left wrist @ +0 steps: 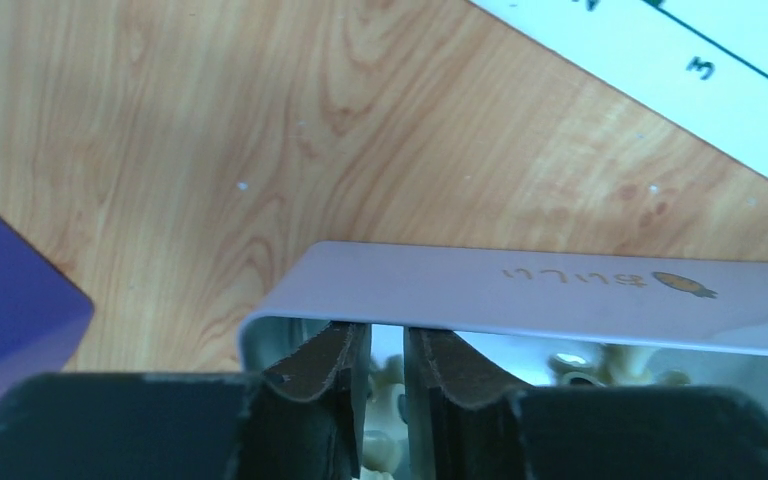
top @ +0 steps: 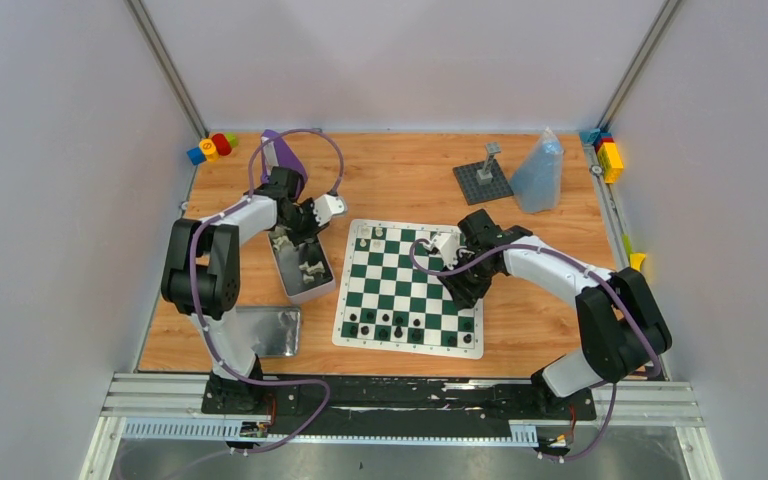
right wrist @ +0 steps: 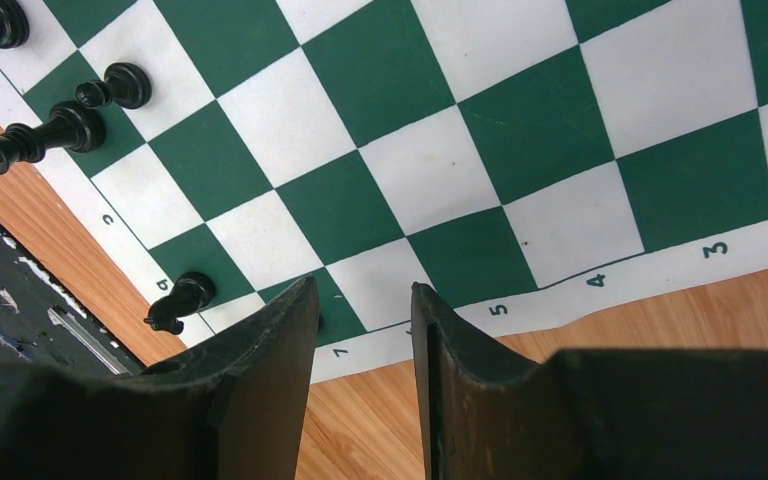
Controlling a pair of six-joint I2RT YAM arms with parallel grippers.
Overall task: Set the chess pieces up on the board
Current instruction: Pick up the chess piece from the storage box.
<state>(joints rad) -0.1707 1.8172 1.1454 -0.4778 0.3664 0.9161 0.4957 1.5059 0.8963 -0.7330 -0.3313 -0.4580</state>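
The green and white board point(top: 410, 262) lies mid-table. Several black chess pieces point(top: 400, 325) stand along its near rows and a few white ones point(top: 370, 238) at its far left corner. My left gripper point(top: 295, 240) reaches into an open metal tin point(top: 318, 290) of white pieces left of the board. In the left wrist view the gripper point(left wrist: 388, 345) is closed narrowly on a white chess piece point(left wrist: 388, 400) inside the tin's rim point(left wrist: 520, 295). My right gripper point(top: 460, 288) hovers over the board's right edge. In the right wrist view it point(right wrist: 365, 300) is open and empty, with a black knight point(right wrist: 182, 300) to its left.
The shiny tin lid point(top: 265, 332) lies near the left arm's base. A grey baseplate with a post point(top: 482, 182) and a clear bag point(top: 540, 172) sit at the back right. Coloured blocks point(top: 212, 147) are at the back left corner and more point(top: 608, 155) at the right. A purple object point(top: 280, 150) stands behind the tin.
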